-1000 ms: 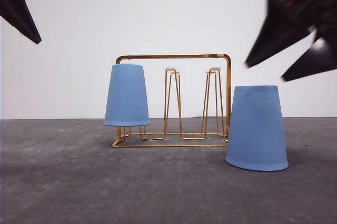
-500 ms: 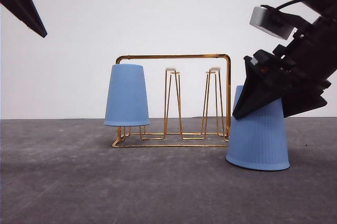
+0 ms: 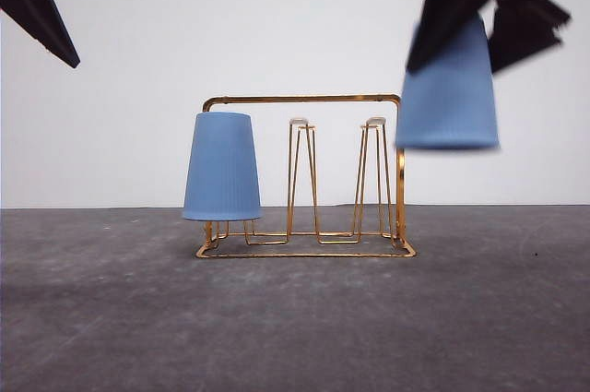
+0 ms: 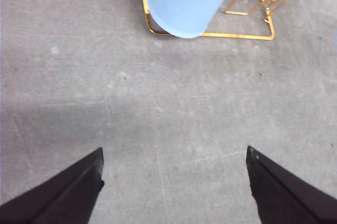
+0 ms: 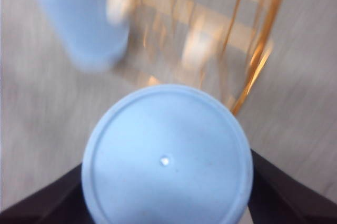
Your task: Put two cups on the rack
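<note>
My right gripper (image 3: 484, 18) sits high at the upper right of the front view, its dark fingers clamped on either side of a light-blue cup (image 3: 448, 88) held upside down, wide mouth facing down. That cup hangs in the air, clear of the desk (image 3: 295, 318), with its lower rim level with the upper part of the rack (image 3: 304, 175), just beside the rack's right-hand upright and overlapping it in the front view. The picture is blurred around the arm, so I can't read the finger contact finely. From my right wrist camera I look straight down on the cup's closed round base (image 5: 167, 161), with a dark finger (image 5: 287, 190) showing on each side of it and the gold wires smeared beyond.

The other cup (image 3: 221, 167) is upside down over the rack's left-end prongs, its rim held above the base loop. The middle and right prong pairs stand bare with white tips.

My left gripper (image 4: 174, 182) is spread wide and holds nothing; the wrist camera shows its two dark fingers well apart over bare grey desk, with the racked cup (image 4: 187, 0) and the rack's base corner (image 4: 266, 29) ahead. In the front view that arm (image 3: 37, 5) pokes in at the upper left, raised well above the desk.
</note>
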`<state>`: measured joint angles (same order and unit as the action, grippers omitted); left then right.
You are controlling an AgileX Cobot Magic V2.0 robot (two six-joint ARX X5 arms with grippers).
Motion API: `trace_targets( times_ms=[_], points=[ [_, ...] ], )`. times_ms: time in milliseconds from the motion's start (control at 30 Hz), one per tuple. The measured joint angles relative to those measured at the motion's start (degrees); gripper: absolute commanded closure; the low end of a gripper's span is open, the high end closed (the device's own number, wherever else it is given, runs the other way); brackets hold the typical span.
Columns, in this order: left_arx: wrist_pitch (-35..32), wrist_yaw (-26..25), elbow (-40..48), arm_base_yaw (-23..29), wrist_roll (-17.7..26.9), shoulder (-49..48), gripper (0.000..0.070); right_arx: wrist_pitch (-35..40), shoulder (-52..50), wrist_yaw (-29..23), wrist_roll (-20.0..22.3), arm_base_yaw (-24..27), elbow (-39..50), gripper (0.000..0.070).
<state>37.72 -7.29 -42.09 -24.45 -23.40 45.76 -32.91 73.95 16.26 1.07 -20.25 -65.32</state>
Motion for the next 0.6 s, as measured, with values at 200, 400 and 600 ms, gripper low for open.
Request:
trace_targets(
  times_ms=[200,400,600],
  points=[
    [-0.03,0.11,0.00,0.00,-0.01,0.00,0.0202,8.12,0.08,-0.01,0.01,-0.01,-2.25,0.0388],
    [-0.48,0.13,0.00,0.00,0.00,0.00,0.0202,14.45,3.13,0.01,0.13,-0.28,-2.46,0.0388],
    [-2.40,0.13,0.00,0.00,-0.02,0.00,0.0202,16.16,9.98,-0.01,0.94,-0.87,-2.47,0.0388]
  ],
)
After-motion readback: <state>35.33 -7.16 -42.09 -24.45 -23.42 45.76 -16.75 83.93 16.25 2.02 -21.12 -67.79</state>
